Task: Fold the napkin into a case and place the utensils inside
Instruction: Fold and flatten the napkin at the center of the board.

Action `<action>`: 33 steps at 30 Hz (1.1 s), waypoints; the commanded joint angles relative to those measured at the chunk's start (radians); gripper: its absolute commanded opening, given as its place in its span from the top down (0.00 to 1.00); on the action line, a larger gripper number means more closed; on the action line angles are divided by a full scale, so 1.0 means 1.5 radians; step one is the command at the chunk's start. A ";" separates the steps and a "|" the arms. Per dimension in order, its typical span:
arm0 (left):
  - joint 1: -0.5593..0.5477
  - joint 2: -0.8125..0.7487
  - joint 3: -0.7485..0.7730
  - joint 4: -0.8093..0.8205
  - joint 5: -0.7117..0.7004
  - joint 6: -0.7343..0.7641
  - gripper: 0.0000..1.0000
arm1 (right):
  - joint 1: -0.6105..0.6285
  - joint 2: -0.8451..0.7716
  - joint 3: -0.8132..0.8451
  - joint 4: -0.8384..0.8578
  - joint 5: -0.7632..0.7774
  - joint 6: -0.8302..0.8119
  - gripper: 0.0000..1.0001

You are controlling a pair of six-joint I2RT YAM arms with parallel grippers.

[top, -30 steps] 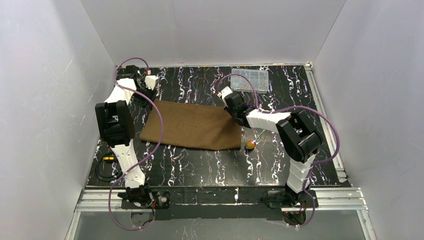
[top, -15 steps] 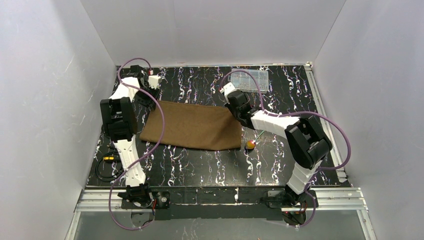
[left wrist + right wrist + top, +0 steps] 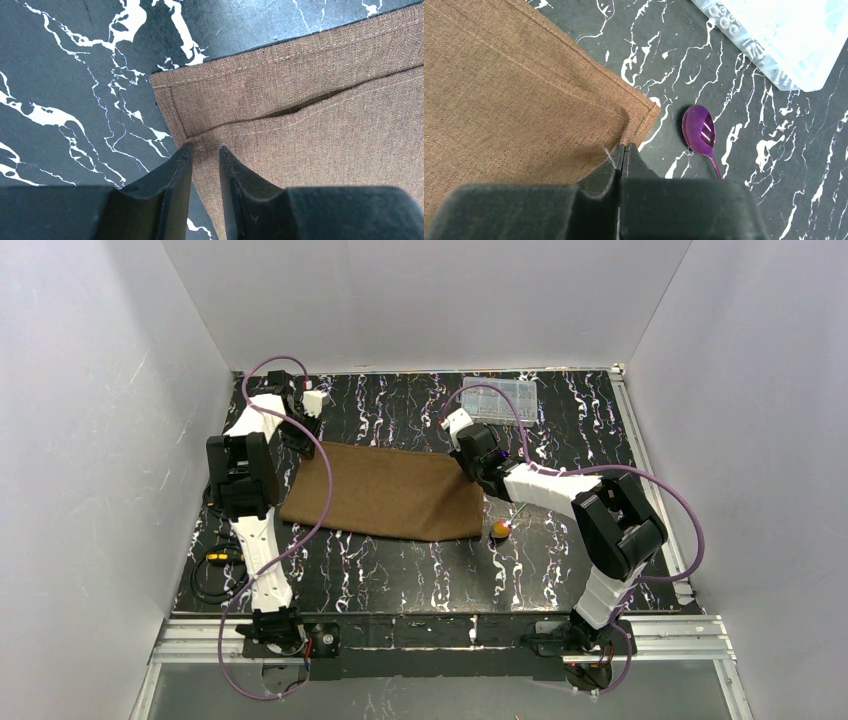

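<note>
We see the napkin [image 3: 385, 490] lying flat on the middle of the surface [image 3: 420, 570], our right end effector [image 3: 622, 150] pressed together pinching its 2 o'clock corner, our left end effector [image 3: 205, 150] slightly spread over its 10 o'clock corner, and the gold-headed spoon [image 3: 501, 529] just beside its 4 o'clock corner.

The left arm [image 3: 243, 472] rises from its base at the near edge, bends at the elbow and reaches toward the far left, wrist tipped down. The left gripper [image 3: 204, 150] points at the tabletop, its dark fingers [image 3: 170, 185] parted by a narrow gap. The right arm [image 3: 605, 520] folds at a high elbow and stretches leftward toward the middle. The right gripper [image 3: 622, 148] has its fingers [image 3: 639, 170] pressed together, pinching the napkin [image 3: 514, 90] edge.
</note>
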State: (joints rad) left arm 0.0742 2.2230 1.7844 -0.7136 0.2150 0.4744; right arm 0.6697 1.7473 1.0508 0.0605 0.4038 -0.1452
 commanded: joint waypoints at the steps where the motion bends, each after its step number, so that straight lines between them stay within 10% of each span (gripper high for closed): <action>1: -0.004 0.002 0.014 -0.011 -0.013 -0.002 0.74 | 0.001 -0.031 0.008 0.024 -0.015 0.012 0.99; 7: -0.007 0.009 0.011 -0.007 -0.030 -0.003 0.74 | 0.002 -0.034 0.007 0.023 -0.021 0.015 0.99; 11: -0.012 0.009 0.006 -0.006 -0.034 0.002 1.00 | 0.002 -0.041 0.011 0.022 -0.022 0.015 0.99; 33: -0.012 -0.093 0.020 0.021 -0.011 -0.023 1.00 | -0.008 -0.089 0.049 0.010 -0.010 -0.010 0.99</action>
State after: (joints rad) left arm 0.0612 2.1674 1.7870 -0.6800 0.1745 0.4503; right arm 0.6636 1.6470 1.0649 0.0528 0.3927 -0.1558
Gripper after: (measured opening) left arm 0.010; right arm 0.032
